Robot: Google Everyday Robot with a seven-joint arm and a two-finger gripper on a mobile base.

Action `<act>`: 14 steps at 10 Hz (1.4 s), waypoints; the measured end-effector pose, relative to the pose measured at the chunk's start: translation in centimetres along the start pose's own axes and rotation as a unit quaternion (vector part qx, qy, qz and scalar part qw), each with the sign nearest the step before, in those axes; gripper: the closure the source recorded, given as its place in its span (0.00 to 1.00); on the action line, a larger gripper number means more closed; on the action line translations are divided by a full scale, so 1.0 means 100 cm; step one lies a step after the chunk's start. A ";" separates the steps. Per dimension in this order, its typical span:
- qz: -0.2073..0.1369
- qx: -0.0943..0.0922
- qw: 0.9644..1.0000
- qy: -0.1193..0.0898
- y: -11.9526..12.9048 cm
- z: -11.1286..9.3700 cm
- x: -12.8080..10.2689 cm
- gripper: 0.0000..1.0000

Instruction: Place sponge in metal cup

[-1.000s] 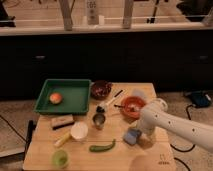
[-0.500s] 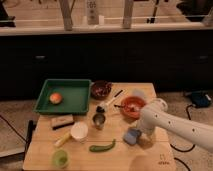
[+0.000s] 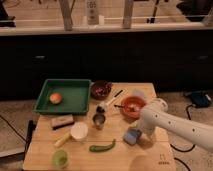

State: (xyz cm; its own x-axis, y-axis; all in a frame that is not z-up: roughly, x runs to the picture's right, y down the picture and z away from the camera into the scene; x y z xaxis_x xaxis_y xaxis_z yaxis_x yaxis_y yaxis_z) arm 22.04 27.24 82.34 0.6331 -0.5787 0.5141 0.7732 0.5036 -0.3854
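End effector (image 3: 138,131) points down, seemingly touching the sponge (image 3: 131,137), arm (image 3: 176,128) bent.

Dim room, seen from above. A wooden table (image 3: 115,160) stands on a speckled floor (image 3: 15,107) before a long dark counter front (image 3: 100,55) topped by a pale ledge (image 3: 165,26). Above the ledge, pale posts (image 3: 66,12) divide the windows. A cable (image 3: 192,111) lies on the floor at right. The gripper (image 3: 136,131) is low over the table's right half.

One camera looks down from above the near edge of the pale wooden counter (image 3: 145,156), at middle distance, facing dark cabinets (image 3: 105,60); the gripper (image 3: 138,131) sits right of centre, by the flat blue sponge (image 3: 131,137).
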 end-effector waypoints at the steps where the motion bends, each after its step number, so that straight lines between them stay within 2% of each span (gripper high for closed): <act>1: 0.000 0.000 1.000 0.000 0.000 0.000 0.000 0.31; 7: 0.000 0.002 1.000 0.001 -0.001 -0.011 0.001 0.93; 8: 0.001 -0.001 1.000 0.000 0.002 -0.011 0.000 0.98; 11: -0.004 -0.002 1.000 0.000 0.001 -0.015 -0.002 1.00; 14: -0.029 -0.002 0.999 0.013 0.006 -0.042 -0.011 1.00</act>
State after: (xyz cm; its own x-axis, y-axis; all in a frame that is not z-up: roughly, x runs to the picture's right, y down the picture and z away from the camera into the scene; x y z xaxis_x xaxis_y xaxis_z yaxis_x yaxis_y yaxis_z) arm 21.99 25.44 78.32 0.5877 -0.6231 0.5161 0.8089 0.4656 -0.3589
